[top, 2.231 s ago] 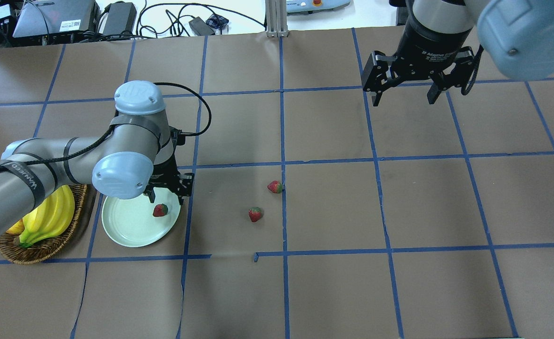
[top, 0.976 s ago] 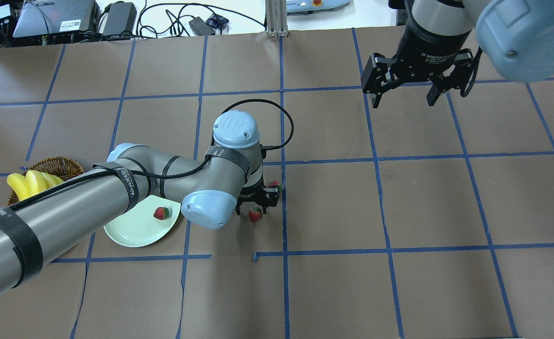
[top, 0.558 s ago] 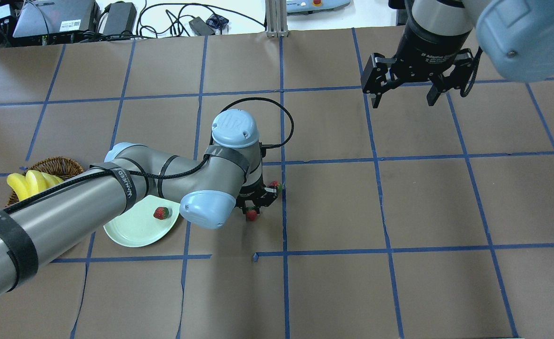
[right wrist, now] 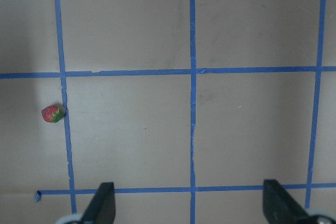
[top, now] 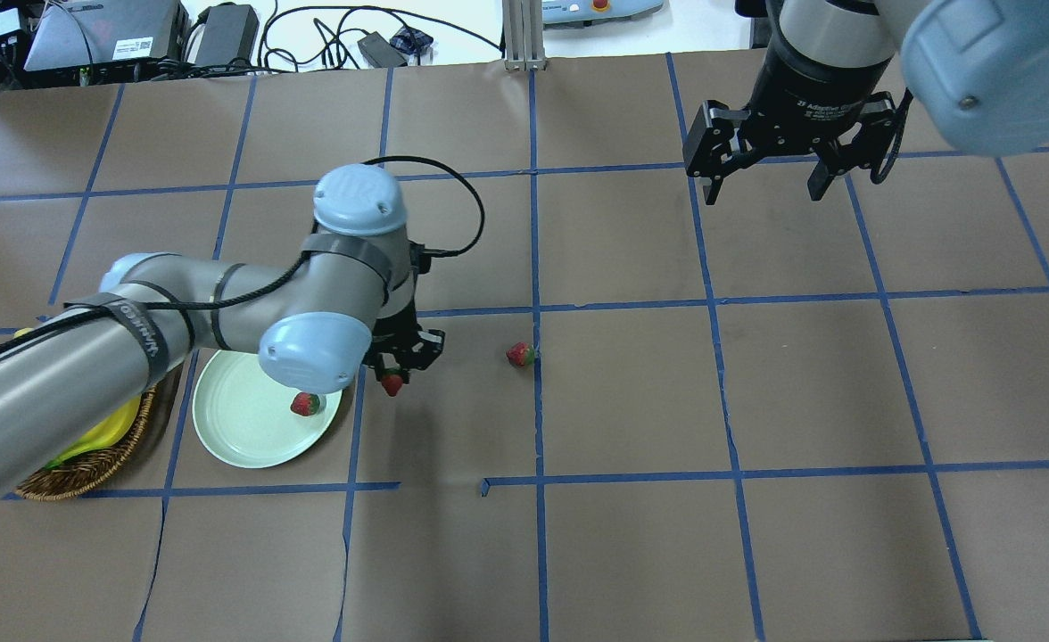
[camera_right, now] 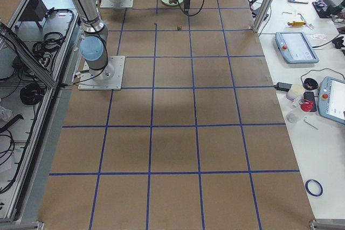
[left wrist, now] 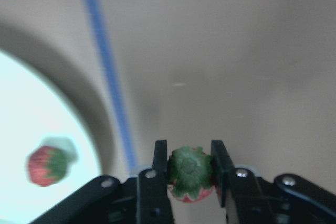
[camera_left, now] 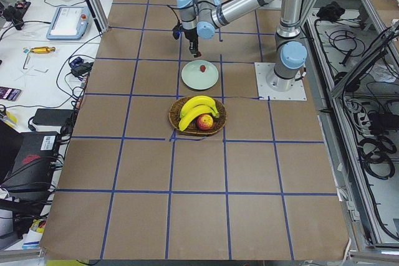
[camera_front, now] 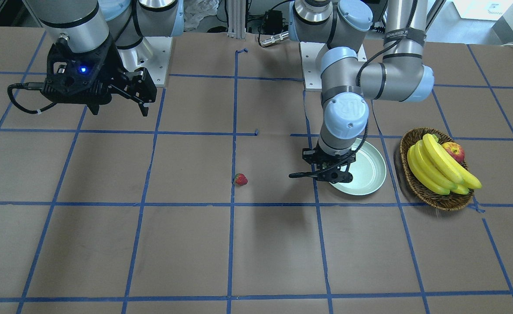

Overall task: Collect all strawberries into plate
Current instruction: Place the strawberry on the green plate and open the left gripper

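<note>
Left end effector (top: 397, 367): black fingers (left wrist: 157, 182) clamped on a small red strawberry with a green leafy cap (left wrist: 190, 174), cap turned toward the wrist camera. The grasped berry is over the brown paper-covered counter (top: 631, 401), just outside the rim of the round, glossy, pale mint-green plate (top: 239, 428), on the side toward the counter's centre.

Second strawberry (top: 304, 404) lies inside the plate, near that same rim.

Third strawberry (top: 520, 355) lies on the counter against a blue tape line (top: 534, 267), well apart from the plate.

Right end effector (top: 761, 183): fingers spread wide apart, hanging over the far right part of the counter.

Brown woven wicker basket (camera_front: 439, 204) sits just beside the plate, holding yellow bananas (camera_front: 435, 168) and a red-yellow apple (camera_front: 453, 151).
</note>
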Controlling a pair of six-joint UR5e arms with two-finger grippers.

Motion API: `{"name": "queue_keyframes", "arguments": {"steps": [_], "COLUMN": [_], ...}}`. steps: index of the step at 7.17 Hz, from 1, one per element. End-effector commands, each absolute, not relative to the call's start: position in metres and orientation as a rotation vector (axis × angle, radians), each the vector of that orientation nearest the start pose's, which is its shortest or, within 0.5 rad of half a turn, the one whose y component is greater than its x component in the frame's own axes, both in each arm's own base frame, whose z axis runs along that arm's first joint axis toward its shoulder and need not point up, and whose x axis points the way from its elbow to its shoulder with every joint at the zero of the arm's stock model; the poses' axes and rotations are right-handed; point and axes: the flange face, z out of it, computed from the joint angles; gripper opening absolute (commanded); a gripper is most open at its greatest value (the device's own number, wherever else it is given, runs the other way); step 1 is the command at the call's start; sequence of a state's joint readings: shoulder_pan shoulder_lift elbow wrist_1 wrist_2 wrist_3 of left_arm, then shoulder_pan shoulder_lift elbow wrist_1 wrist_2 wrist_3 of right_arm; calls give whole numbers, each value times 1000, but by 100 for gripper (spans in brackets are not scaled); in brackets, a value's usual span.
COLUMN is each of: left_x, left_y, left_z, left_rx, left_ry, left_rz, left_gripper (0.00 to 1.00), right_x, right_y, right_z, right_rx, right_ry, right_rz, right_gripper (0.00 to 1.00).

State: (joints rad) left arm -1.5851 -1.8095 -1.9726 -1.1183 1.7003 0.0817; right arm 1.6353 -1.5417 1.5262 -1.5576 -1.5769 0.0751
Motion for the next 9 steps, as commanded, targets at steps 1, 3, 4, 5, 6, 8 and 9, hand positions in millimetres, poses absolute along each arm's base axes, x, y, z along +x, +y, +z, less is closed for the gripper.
{"name": "queue_keyframes", "arguments": {"steps": [1, 3, 4, 5, 6, 8, 9], "left_x": [-85, -86, -87, -100, -142, -225, -250], "left_y": [-495, -491, -492, -492, -490, -503, -511], "left_z": [227, 219, 219, 223, 227, 237, 234], "left_rx": [164, 180, 168, 166, 44, -100, -194], "left_ry": [3013, 3025, 3029, 3030, 3053, 3123, 3249], "left_rz": [323, 349, 350, 321, 273, 151, 194], "left_gripper": [0, 92, 95, 96, 94, 92, 87], "right_x": [165, 165, 165, 165, 166, 166, 165], "right_y": [-495, -495, -495, -495, -495, -495, -495], "right_z": [494, 493, 493, 493, 493, 493, 493], "right_rx": [17, 17, 17, 17, 15, 15, 17], "right_ry": [3148, 3148, 3148, 3148, 3148, 3148, 3148], "right_rz": [-3, -1, -1, -1, -1, -1, -1], "right_gripper": [100, 100, 100, 100, 100, 100, 100]}}
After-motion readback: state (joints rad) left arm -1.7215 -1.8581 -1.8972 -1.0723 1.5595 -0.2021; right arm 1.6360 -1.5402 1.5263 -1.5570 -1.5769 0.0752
